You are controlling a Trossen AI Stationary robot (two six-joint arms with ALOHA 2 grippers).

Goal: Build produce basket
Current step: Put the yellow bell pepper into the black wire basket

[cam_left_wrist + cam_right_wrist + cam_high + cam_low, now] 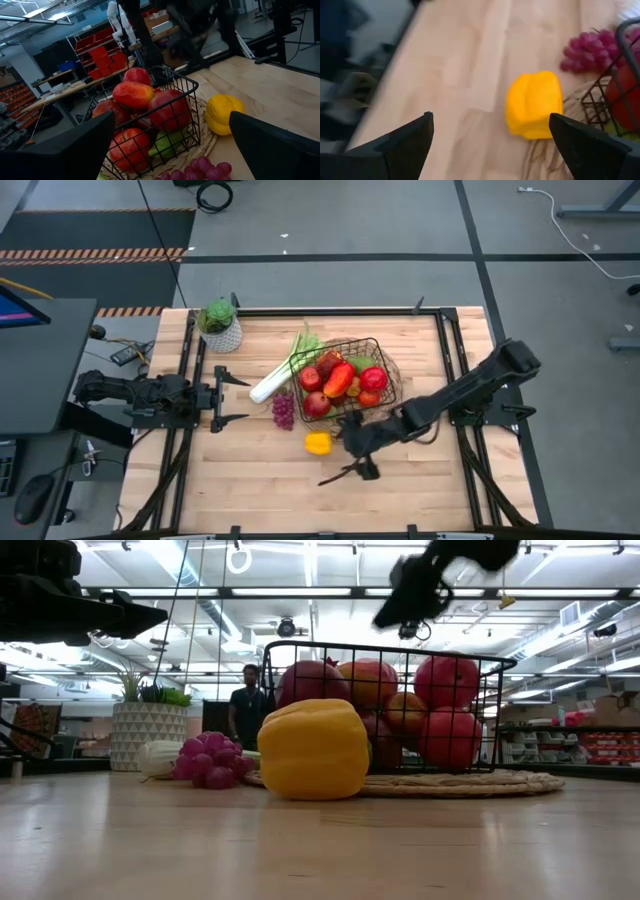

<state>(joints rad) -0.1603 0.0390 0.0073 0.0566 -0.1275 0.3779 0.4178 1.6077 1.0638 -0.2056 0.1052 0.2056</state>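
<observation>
One item nearest claw: yellow pepper point(318, 443), on table just outside basket point(392, 370) rim
Right gripper point(352, 463): fingers apart, empty, just beside pepper
Left gripper point(232, 400): apart, empty, farther, near grapes point(284, 410)

basket point(620, 90): cut by frame edge | green pear point(165, 145): mostly hidden behind apples point(167, 110)

The left arm reaches in level, well above the worktop, from its left edge, its tool point(232, 400) spread open and empty. The right arm reaches in from the right edge toward the worktop's middle, its tool point(345, 463) open, empty, above the surface.
</observation>
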